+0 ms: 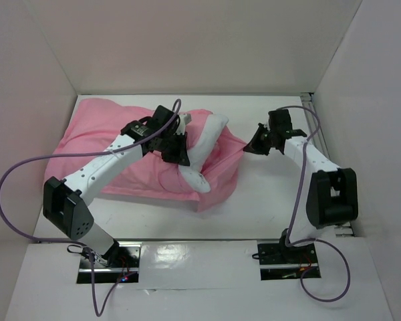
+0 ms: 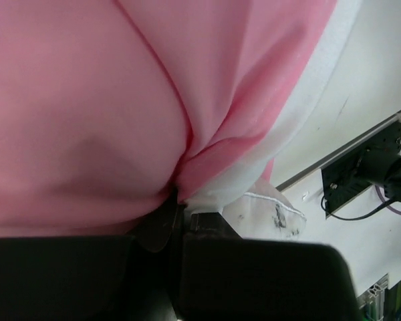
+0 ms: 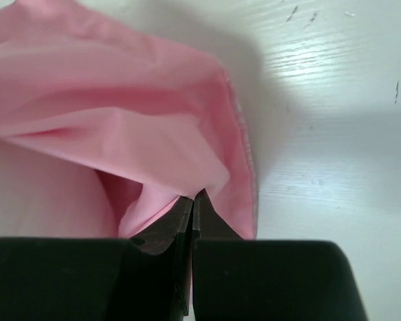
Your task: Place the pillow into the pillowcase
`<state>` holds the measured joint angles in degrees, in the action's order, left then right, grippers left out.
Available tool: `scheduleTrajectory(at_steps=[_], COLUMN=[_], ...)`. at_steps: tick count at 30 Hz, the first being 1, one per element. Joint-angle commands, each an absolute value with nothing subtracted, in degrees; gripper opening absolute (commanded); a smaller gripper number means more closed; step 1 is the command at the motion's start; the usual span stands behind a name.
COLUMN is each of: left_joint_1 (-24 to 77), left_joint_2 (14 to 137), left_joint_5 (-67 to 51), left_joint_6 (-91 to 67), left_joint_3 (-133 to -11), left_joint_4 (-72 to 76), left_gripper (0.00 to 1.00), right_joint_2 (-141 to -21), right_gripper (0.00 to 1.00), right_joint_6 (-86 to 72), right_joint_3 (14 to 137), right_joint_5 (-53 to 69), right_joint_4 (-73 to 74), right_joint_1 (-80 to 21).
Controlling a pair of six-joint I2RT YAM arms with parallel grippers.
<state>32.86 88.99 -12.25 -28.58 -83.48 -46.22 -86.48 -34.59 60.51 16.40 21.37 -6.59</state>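
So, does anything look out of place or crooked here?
Only the pillow: its white end pokes diagonally out of the pillowcase mouth and is not yet tucked in. The pink fabric bunches around it, pinched by the left fingers and right fingers. Nothing looks spilled or torn.

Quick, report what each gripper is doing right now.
Left gripper: jaws closed, pinching a fold of the pillowcase.
Right gripper: jaws closed on the pillowcase near its open edge.
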Motion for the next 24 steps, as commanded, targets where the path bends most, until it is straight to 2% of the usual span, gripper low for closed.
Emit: scheduleTrajectory(at_steps=[1, 4, 10, 13, 16, 17, 20, 21, 24], left_joint_1=[32.08, 32.69, 33.75, 34.36, 34.89, 34.89, 34.89, 34.89, 34.89], left_joint_2=[86.04, 85.52, 82.97, 83.49, 83.50, 83.50, 83.50, 83.50, 82.89], left_joint_5=[-11.33, -14.58, -24.16, -24.70, -25.22, -25.22, -24.61, -24.61, -24.61], left_joint_6=[-26.37, -29.17, -38.05, -38.85, -38.85, -38.85, -39.37, -39.37, -39.37], left_joint_3=[-83.40, -85.25, -84.11, -86.39, -87.10, -87.10, -86.49, -86.48, -85.96], left_joint_4=[-56.96, -52.57, -36.14, -35.43, -35.42, -35.42, -35.42, -35.42, -35.42], left_gripper=[0.00, 0.00, 0.00, 0.00, 0.00, 0.00, 0.00, 0.00, 0.00], right_joint_2=[-91.04, -90.36, -88.07, -88.07, -88.07, -88.07, -84.04, -82.89, -79.20], right_gripper=[0.00, 0.00, 0.00, 0.00, 0.15, 0.31, 0.57, 0.60, 0.60], right_joint_6=[-27.88, -27.25, -26.10, -26.72, -26.72, -26.72, -28.47, -29.26, -30.06], right_joint_3=[68.71, 67.59, 64.96, 64.25, 65.12, 65.13, 66.53, 66.53, 66.53], right_joint_5=[8.25, 11.87, 7.56, 7.56, 6.70, 5.55, -0.67, -2.01, -6.32], right_joint_4=[23.97, 23.39, 23.99, 23.99, 25.13, 26.44, 27.59, 27.60, 27.60], right_joint_1=[-1.76, -3.95, -9.93, -11.43, -14.49, -15.37, -18.98, -20.72, -23.20])
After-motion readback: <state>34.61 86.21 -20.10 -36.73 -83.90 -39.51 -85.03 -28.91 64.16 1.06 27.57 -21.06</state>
